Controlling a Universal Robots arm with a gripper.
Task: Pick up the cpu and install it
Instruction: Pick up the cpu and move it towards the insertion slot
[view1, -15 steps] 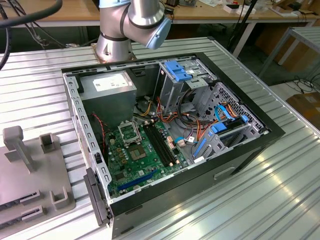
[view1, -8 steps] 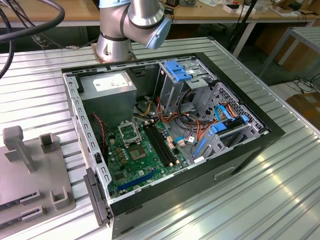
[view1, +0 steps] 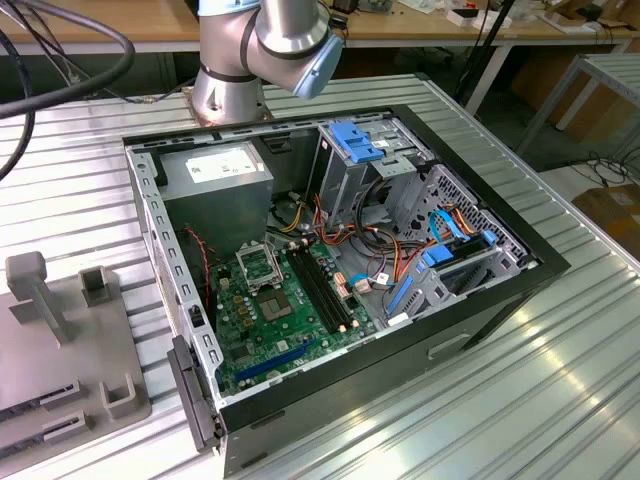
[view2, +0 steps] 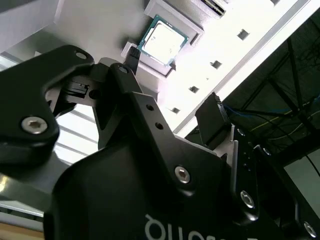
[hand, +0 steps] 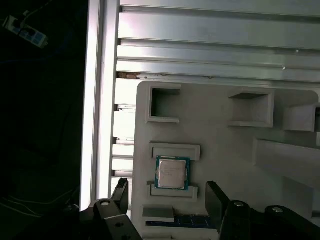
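Dull metal-topped cpu (hand: 172, 173), matt plastic tray (hand: 225, 145); ribbed metal table (view1: 560, 380)

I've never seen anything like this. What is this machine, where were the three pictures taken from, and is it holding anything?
It is a robot arm on a ribbed metal table. The exterior view looks from off the arm at an open computer case with a grey tray beside it. Both wrist views come from cameras riding on the arm, looking past its end effector. Its two fingers stand apart, holding nothing. Between them you see the cpu, a small silver chip lying in the tray.
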